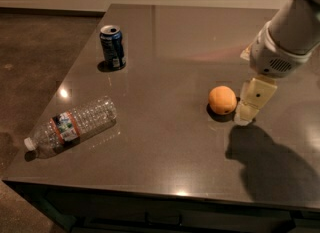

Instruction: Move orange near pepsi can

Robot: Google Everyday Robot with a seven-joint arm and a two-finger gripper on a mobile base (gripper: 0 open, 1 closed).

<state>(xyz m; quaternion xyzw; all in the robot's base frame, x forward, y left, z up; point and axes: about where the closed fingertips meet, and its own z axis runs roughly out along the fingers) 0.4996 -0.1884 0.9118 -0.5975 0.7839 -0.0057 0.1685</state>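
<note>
The orange (222, 100) lies on the dark table (165, 147), right of centre. The pepsi can (112, 46), dark blue with a silver top, stands upright at the table's far left. My gripper (246, 115) hangs from the white arm (287, 37) at the right. It is low over the table, just right of the orange and very close to it. The can is far from the orange, up and to the left.
A clear plastic water bottle (70, 126) lies on its side near the table's front left corner. The table's left edge drops to a brown floor (35, 52). The arm's shadow (265, 162) falls at the front right.
</note>
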